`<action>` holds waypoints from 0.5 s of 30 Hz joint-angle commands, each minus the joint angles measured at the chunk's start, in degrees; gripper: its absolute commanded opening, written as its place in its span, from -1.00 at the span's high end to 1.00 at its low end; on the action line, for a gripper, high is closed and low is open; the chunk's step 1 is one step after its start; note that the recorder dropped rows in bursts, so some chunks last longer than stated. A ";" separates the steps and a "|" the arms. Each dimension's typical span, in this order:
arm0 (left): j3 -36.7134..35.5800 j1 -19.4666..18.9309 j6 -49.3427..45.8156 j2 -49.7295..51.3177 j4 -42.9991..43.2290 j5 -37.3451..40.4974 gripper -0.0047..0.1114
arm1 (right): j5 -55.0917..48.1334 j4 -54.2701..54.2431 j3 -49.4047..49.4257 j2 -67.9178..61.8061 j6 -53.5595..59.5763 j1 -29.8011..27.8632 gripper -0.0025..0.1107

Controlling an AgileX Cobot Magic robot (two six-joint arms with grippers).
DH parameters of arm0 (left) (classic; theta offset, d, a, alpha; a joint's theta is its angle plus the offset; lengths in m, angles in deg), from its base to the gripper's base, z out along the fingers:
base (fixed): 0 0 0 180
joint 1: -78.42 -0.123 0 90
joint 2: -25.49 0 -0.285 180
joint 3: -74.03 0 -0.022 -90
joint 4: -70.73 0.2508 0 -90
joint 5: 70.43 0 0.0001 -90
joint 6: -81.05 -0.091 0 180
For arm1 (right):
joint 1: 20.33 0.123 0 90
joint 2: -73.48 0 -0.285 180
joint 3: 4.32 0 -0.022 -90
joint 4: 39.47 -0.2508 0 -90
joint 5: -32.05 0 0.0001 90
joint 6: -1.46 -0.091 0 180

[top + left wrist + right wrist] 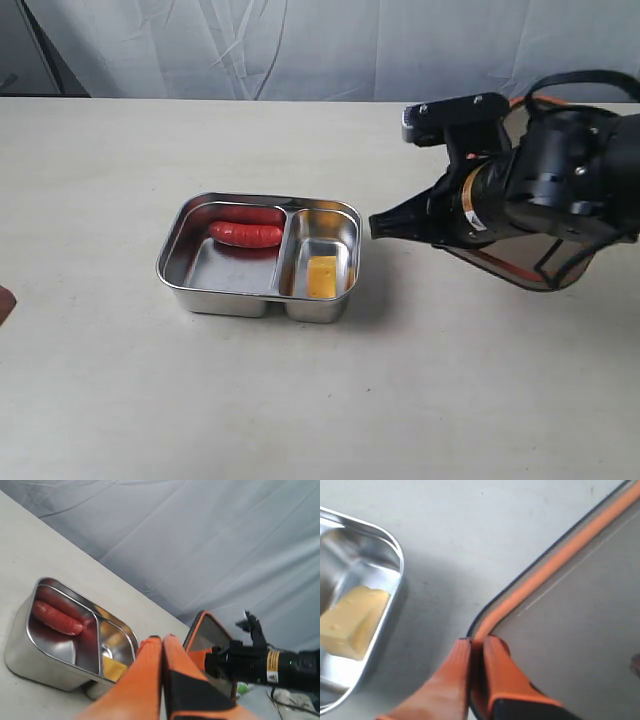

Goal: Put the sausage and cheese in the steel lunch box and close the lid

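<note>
The steel lunch box (200, 298) sits at the middle of the table. The red sausage (245, 234) lies in its wide compartment and the yellow cheese (321, 275) in the narrow one. To the right of the box, my right gripper (378, 226) is shut on a corner of the dark lid (530, 272), which stands tilted up behind the arm. The right wrist view shows that gripper (477, 640) pinching the lid (570, 630) at its orange-sealed rim, with the cheese (352, 622) nearby. My left gripper (162, 639) is shut and empty, away from the box (30, 665).
Pale bare tabletop (320, 400) surrounds the box on all sides. A grey cloth backdrop (300, 45) hangs along the table's far edge. The right arm's black wrist (540, 190) hovers over the table's right side.
</note>
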State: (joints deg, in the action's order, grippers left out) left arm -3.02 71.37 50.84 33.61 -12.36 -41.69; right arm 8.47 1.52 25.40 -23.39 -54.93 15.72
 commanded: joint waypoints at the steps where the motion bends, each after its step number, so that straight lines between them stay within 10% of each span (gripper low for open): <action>1: -0.17 0.36 -11.03 -0.33 -5.94 7.75 0.92 | -0.43 -1.54 -0.10 6.92 0.45 1.83 0.97; 7: -0.17 2.34 -31.52 -0.33 -16.86 16.09 0.92 | 2.61 -4.31 -0.10 13.43 1.92 5.36 0.97; 15: -0.17 3.75 -33.37 -0.33 -16.17 17.67 0.81 | 3.75 -5.84 -0.10 16.34 2.44 6.38 0.97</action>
State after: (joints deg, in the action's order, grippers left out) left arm -3.02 74.18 18.10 33.51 -28.15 -25.34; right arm 11.82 -4.12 25.40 -8.15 -53.46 22.09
